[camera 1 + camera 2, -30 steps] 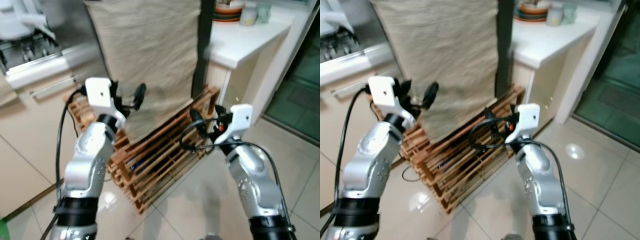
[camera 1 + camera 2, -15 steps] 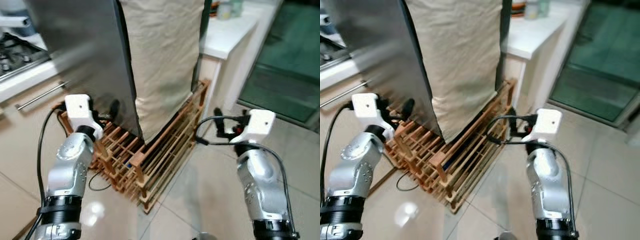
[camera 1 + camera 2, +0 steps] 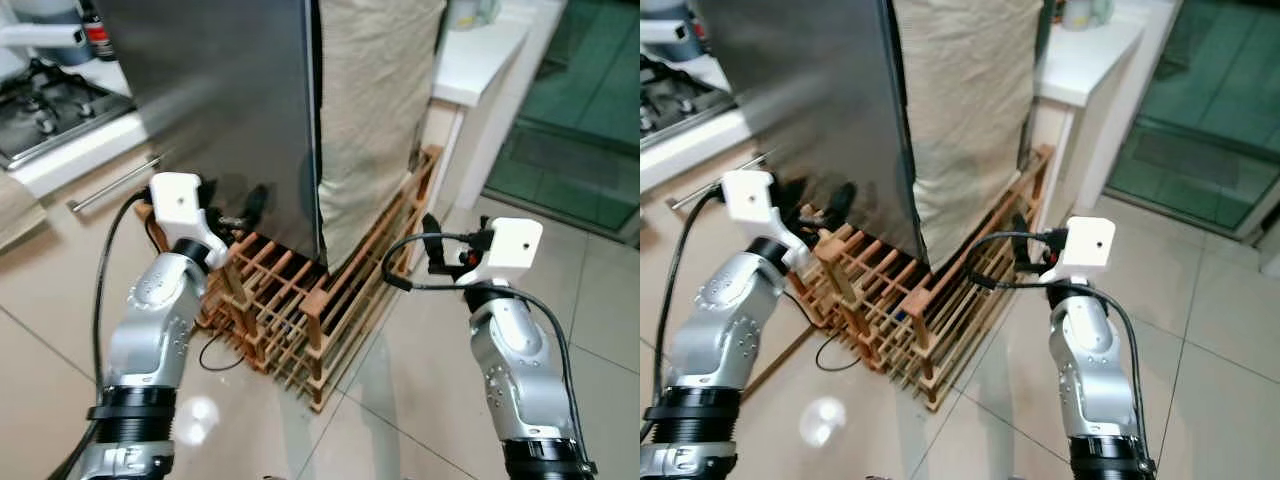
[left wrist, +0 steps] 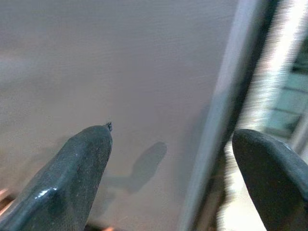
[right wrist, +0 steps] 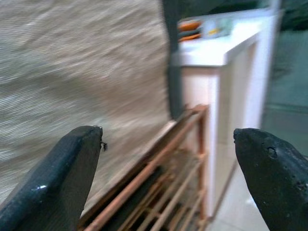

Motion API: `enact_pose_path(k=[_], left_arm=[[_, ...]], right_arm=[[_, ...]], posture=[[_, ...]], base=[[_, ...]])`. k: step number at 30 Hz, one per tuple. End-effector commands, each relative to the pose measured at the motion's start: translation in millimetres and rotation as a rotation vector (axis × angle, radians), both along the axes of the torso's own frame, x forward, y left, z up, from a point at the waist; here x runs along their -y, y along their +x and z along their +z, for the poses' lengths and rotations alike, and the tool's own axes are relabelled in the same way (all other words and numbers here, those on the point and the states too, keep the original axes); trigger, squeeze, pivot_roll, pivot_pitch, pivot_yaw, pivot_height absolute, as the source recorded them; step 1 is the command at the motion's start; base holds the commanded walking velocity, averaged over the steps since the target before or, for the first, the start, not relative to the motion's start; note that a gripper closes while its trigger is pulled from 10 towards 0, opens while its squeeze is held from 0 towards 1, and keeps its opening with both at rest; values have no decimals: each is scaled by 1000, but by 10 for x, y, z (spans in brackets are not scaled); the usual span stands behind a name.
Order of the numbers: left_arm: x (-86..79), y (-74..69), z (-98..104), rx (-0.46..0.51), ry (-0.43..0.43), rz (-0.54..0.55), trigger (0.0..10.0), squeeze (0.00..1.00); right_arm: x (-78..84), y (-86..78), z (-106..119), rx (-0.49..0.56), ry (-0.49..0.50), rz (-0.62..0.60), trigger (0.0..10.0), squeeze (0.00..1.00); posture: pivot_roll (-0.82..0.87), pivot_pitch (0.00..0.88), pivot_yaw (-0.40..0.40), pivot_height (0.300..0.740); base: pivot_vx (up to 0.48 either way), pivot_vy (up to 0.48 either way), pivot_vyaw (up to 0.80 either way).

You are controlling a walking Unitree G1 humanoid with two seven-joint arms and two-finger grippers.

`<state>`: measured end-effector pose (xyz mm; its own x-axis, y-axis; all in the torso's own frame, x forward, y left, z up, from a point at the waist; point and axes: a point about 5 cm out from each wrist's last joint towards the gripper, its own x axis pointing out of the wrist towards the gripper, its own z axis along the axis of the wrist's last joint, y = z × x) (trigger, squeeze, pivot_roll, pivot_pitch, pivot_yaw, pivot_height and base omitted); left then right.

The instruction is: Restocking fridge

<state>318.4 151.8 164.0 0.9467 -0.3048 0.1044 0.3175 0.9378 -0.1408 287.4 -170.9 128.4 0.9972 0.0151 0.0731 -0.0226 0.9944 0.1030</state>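
Note:
A tall stainless-steel fridge (image 3: 225, 100) stands straight ahead, with a beige cloth (image 3: 375, 110) hanging down the side next to it. My left gripper (image 3: 243, 208) is raised close to the fridge's lower steel face. In the left wrist view its fingers (image 4: 82, 168) stand wide apart with nothing between them, and their shadow falls on the steel. My right gripper (image 3: 432, 243) hovers over the floor to the right of the cloth. It is open and empty, and its fingers (image 5: 62, 178) point at the cloth and the rack.
A wooden slatted rack (image 3: 300, 320) lies on the tiled floor at the fridge's foot, just below both grippers. A white counter (image 3: 485, 60) stands behind on the right, a stove (image 3: 50, 110) and a drawer handle (image 3: 115, 183) on the left. Green glass doors (image 3: 580, 110) are at the far right.
The camera has swung, so the steel fridge face now sits left of the middle of the view. Both arms stay raised in front with their fingers apart. The left gripper is nearer the steel.

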Motion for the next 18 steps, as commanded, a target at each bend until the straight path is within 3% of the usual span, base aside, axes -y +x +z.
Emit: enact_pose_path(k=[1,2,4,6,8,11,18], left_arm=[[-62,5,21,-5,-18,24,10000,0],[-93,19,13,-25,-75,55,10000,0],[-107,26,11,-33,-98,67,10000,0],[-209,74,-23,-93,-223,138,10000,0],[-282,106,-22,-107,-283,174,10000,0],[-276,111,58,-61,-234,169,10000,0],[-219,96,122,-21,-168,148,10000,0]], right_arm=[[-18,-2,-1,5,-1,-2,10000,39],[-18,-10,-8,4,-3,-2,10000,47],[-18,-12,-11,4,-4,-2,10000,47],[-22,-13,-20,0,-11,1,10000,47],[-16,-9,-16,2,-15,3,10000,43],[-19,4,7,17,-11,10,10000,47],[-40,20,15,19,-24,22,10000,43]], posture=[[-65,0,62,740],[-65,0,62,740],[-65,0,62,740],[-65,0,62,740],[-68,0,54,740],[-67,0,49,740],[-69,0,50,740]], base=[[0,0,-750],[0,0,-744],[0,0,-744],[0,0,-741],[0,0,-744],[0,0,-725],[0,0,0]])
